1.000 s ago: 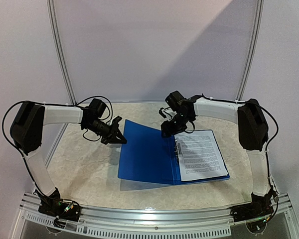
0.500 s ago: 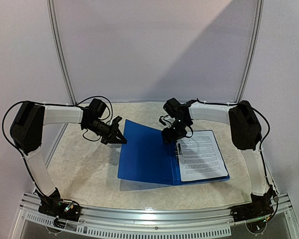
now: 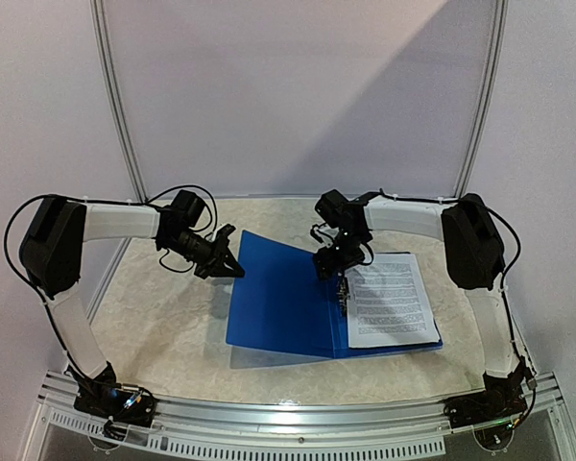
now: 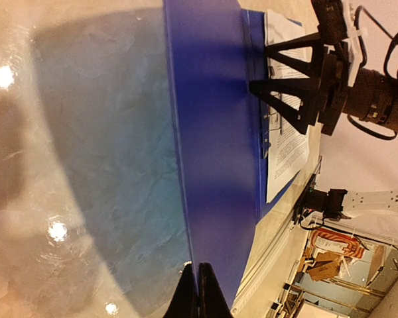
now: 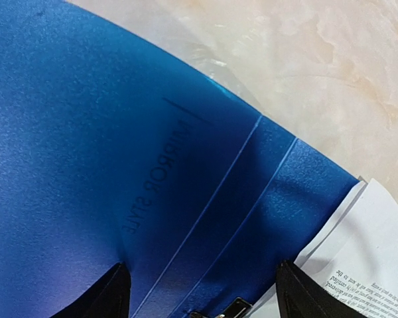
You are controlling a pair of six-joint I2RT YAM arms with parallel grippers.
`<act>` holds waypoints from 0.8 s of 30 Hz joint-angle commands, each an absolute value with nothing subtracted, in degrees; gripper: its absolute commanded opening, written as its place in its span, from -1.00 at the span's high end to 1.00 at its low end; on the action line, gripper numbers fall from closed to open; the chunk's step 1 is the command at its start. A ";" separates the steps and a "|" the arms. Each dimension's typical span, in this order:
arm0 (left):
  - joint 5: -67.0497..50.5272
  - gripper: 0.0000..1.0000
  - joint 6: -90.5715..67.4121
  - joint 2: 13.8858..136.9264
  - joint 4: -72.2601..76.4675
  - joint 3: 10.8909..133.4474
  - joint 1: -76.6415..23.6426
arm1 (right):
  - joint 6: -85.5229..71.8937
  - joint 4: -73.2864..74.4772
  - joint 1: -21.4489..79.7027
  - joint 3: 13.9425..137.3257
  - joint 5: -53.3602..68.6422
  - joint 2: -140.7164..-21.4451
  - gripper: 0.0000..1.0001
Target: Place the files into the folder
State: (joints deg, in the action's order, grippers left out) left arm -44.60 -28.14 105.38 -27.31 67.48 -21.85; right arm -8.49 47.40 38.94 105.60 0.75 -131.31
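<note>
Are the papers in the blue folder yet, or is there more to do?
Nearly. The files already lie inside the open folder. The left gripper pinches the cover's edge, holding it raised; the right gripper hovers open above the fold. Left to do: shutting the cover.

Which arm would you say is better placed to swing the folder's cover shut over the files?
Left. The left hand is shut on the left edge of the raised cover of the folder. The right hand hangs open above the spine clip beside the files, gripping nothing.
</note>
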 commanded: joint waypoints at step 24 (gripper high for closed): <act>-44.47 1.00 -27.78 106.11 -27.54 68.52 -21.29 | -19.10 37.81 27.85 92.07 3.48 -109.21 -0.03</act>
State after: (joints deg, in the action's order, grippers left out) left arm -44.60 -28.12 105.45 -27.35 67.53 -21.85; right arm -15.66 41.60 31.94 95.94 6.26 -117.36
